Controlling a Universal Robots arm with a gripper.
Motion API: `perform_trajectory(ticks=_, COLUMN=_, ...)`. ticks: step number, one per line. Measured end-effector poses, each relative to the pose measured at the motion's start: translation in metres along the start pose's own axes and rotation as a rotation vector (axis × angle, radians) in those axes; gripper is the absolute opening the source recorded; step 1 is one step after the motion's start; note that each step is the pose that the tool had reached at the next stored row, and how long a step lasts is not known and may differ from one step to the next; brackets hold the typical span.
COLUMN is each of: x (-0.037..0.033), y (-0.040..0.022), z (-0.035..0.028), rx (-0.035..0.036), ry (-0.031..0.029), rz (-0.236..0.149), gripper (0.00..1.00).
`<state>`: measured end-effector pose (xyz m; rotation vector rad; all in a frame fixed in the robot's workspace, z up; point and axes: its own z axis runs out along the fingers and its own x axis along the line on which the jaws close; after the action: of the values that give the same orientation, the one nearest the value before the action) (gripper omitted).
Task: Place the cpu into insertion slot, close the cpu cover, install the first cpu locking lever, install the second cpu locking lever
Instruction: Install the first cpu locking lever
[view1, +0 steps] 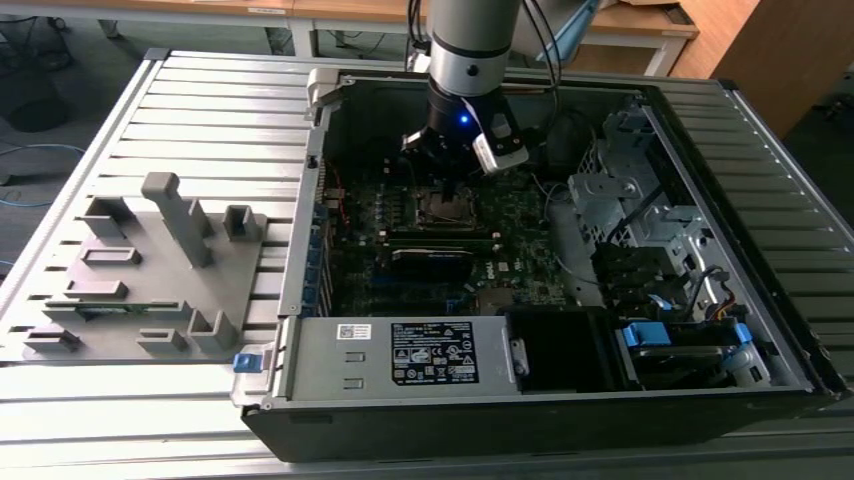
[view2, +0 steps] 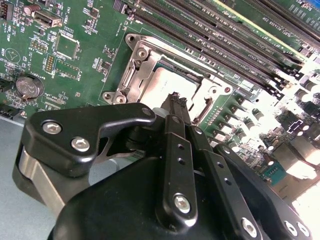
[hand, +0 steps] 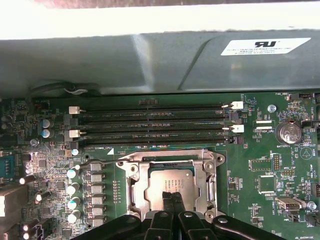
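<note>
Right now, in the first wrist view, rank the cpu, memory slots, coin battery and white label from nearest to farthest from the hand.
1. cpu, right at the tips of the hand.
2. memory slots, just past the cpu, toward the case wall.
3. coin battery, well off to one side of the cpu.
4. white label, on the case wall beyond the slots.

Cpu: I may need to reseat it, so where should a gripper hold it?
Two opposite edges, from straight above, I'd judge, but only once the cover is lifted: the cpu lies flat and the cover frames it, hiding those edges. Only its flat top is exposed now.
</note>
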<state>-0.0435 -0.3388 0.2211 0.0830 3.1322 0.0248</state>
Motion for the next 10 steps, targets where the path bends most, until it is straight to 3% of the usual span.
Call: perform_trajectory(ticks=10, x=0.0000, y=0.0000, z=-0.0012, rx=0.0002, ry=0.0001, rz=0.000, gripper=0.11)
